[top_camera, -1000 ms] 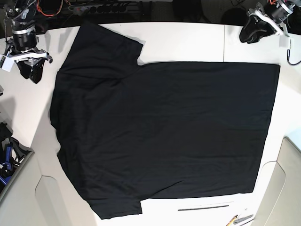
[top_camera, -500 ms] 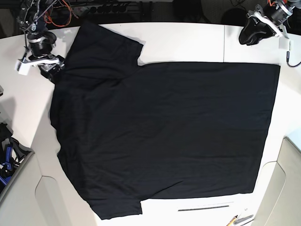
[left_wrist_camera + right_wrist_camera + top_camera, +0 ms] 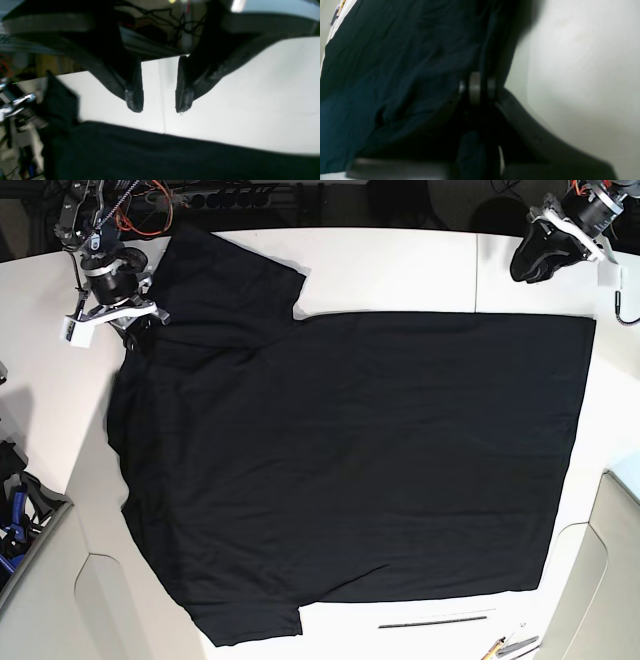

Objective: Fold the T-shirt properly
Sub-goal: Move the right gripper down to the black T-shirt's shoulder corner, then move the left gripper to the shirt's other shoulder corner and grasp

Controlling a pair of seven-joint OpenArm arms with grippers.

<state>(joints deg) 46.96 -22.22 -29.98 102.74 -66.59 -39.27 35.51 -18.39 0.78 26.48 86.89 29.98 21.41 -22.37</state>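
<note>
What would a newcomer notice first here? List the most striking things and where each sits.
The big black T-shirt spread flat over most of the white table, plain side up. Next, the right claw at the shirt's far-left shoulder edge, closed with dark cloth between its fingers in the right wrist view. Last, the left claw at the far-right corner, open over bare table just beyond the shirt's edge.

T-shirt (image 3: 350, 460) plain black, no print showing; table (image 3: 400, 270) white; fingers (image 3: 135, 100) black; small yellow pencil (image 3: 493, 648) at table edge.
</note>
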